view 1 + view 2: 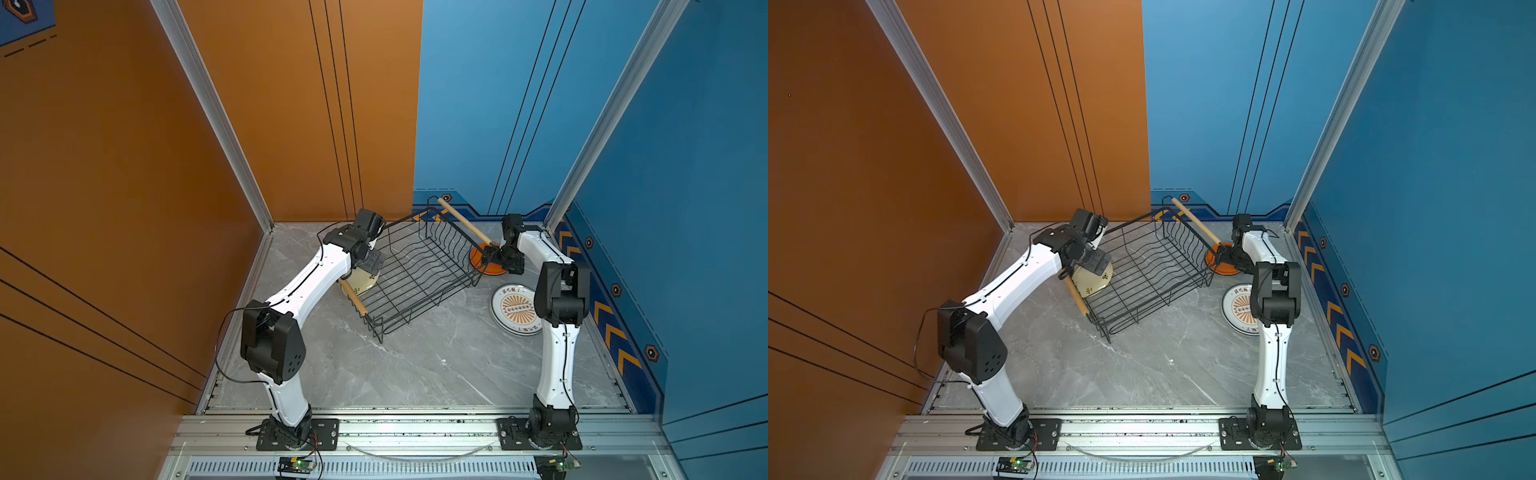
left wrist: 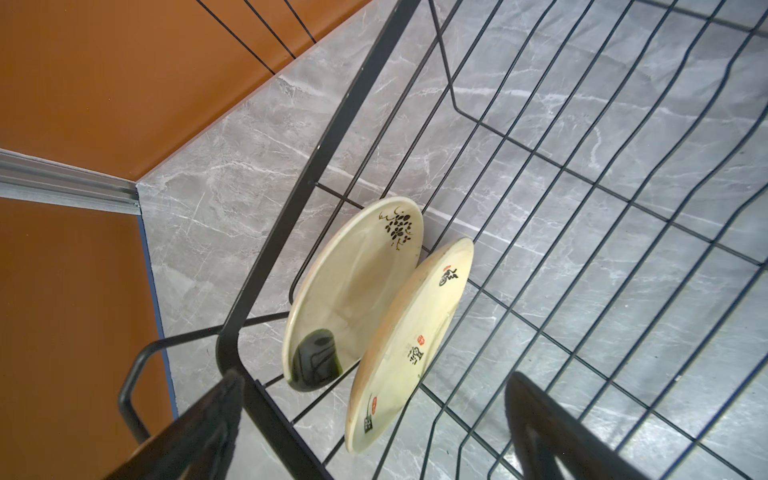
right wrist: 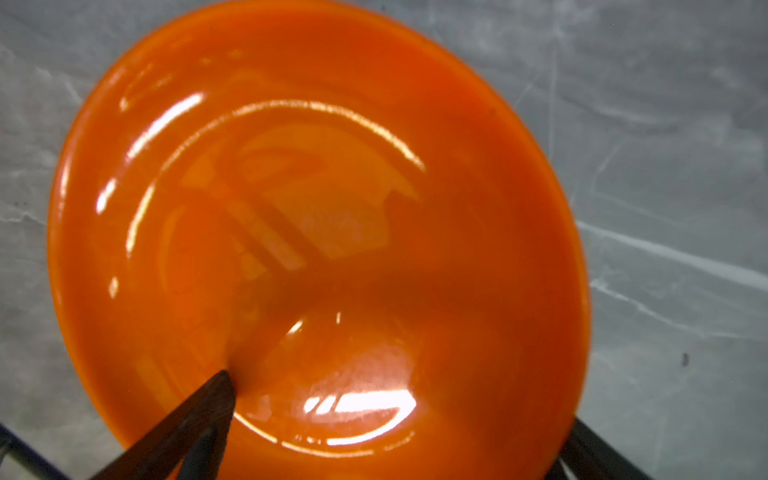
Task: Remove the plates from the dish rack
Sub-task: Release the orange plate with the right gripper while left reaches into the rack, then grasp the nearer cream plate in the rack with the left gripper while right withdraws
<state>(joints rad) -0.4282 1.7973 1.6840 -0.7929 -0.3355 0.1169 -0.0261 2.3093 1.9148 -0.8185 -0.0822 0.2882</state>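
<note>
Status: left end effector (image 2: 374, 376) is spread and empty, hovering over the left end of the rack (image 2: 331, 137). A cream plate (image 2: 353, 282) and a second cream plate (image 2: 411, 345) stand on edge there, apparently the last ones inside. Just off the rack's right end, the orange plate (image 3: 316, 232) lies flat on the worktop (image 1: 415, 365). The right end effector (image 3: 399, 403) is spread astride its rim, not pinching. The sunburst plate (image 1: 513, 309) is also out, right of the rack. Nearly done. Next: left drops, straddles one cream rim, pinches, lifts clear of the wires.
</note>
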